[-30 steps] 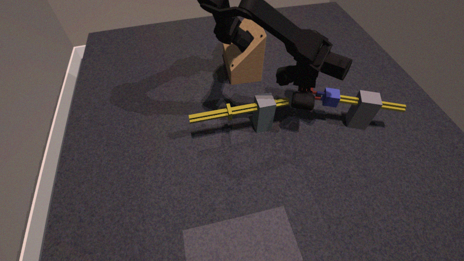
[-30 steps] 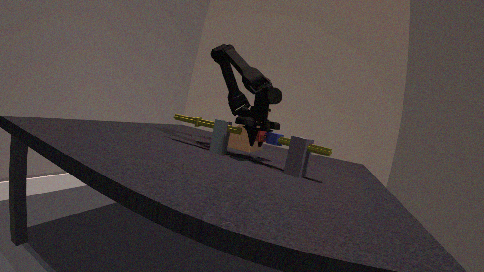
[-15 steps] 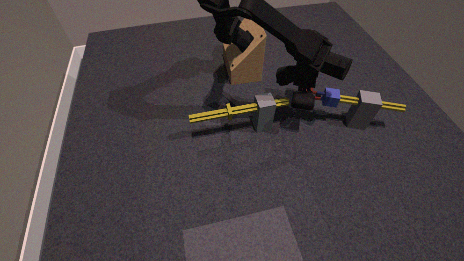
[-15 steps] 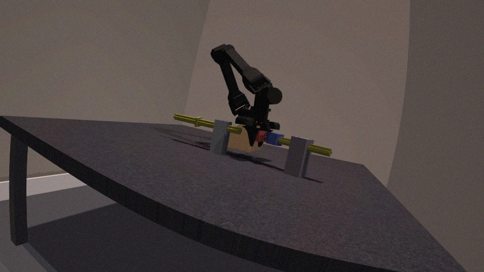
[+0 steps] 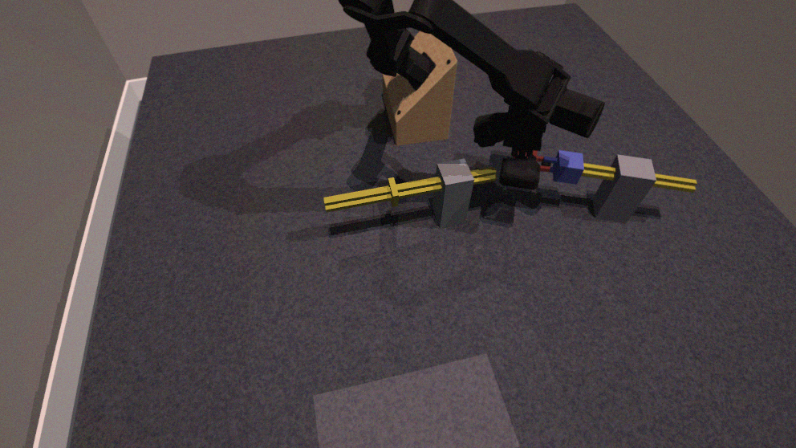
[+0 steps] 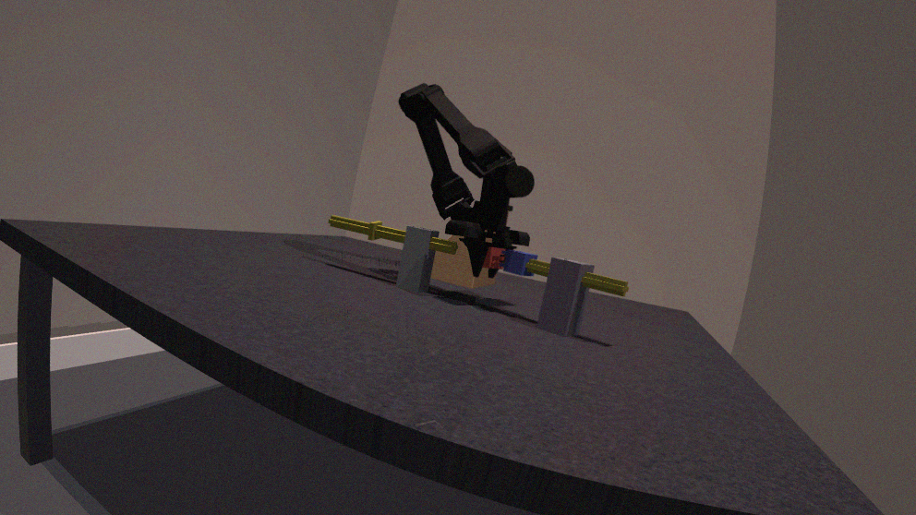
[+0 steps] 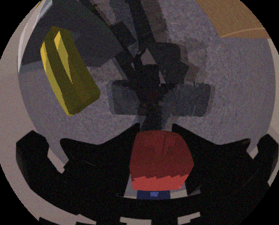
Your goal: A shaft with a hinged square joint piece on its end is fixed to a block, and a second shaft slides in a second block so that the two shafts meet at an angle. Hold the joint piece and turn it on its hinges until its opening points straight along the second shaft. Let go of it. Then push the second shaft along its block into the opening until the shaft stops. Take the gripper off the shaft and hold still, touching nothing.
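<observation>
Wrist view: the gripper (image 5: 524, 152) (image 6: 488, 274) (image 7: 156, 126) is clamped on the red joint piece (image 5: 544, 168) (image 6: 495, 257) (image 7: 161, 160), directly between its fingers. Turning it on its hinges seems the step in hand; next, swing its opening toward the sliding yellow shaft (image 5: 358, 197) (image 6: 391, 233) (image 7: 71, 78), whose near end lies beside the gripper. Beneath spreads a dark speckled tabletop (image 5: 264, 314) (image 6: 324, 320) (image 7: 240, 105); plain walls (image 5: 721, 20) (image 6: 573, 111) rise beyond.

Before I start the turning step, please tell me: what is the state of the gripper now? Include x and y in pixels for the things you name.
Gripper (image 6: 485, 273) (image 7: 156, 126): closed on the red joint piece (image 6: 493, 257) (image 7: 161, 160), one finger on each side.
</observation>
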`<state>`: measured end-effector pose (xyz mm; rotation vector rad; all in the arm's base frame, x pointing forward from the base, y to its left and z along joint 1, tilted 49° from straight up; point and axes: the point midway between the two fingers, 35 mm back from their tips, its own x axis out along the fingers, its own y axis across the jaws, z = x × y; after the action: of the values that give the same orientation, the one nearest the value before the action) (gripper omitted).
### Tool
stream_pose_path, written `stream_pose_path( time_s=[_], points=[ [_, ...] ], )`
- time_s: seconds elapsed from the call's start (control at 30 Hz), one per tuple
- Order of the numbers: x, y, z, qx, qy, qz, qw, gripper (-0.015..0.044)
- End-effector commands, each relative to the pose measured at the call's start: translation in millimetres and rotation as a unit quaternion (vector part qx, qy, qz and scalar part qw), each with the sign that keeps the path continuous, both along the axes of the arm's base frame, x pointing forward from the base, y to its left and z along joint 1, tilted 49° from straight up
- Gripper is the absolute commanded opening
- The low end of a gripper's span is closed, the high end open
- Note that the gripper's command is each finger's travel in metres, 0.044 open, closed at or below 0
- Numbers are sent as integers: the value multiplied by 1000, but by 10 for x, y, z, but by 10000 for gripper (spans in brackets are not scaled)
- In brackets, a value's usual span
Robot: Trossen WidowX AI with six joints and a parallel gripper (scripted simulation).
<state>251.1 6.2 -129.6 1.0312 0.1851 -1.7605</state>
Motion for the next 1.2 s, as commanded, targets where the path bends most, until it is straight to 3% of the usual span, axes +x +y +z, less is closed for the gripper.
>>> stream_pose_path(
  time_s=[0.0, 0.87, 0.93, 1.1, 1.17],
  points=[
    [-3, -3, -2, 0, 1, 1, 1000, 182],
    [-3, -3, -2, 0, 1, 1, 1000, 182],
    [0, 0, 0, 0, 0, 0, 1000, 147],
    [0, 0, 0, 0, 0, 0, 1000, 147],
    [0, 0, 0, 0, 0, 0, 1000, 94]
  ],
)
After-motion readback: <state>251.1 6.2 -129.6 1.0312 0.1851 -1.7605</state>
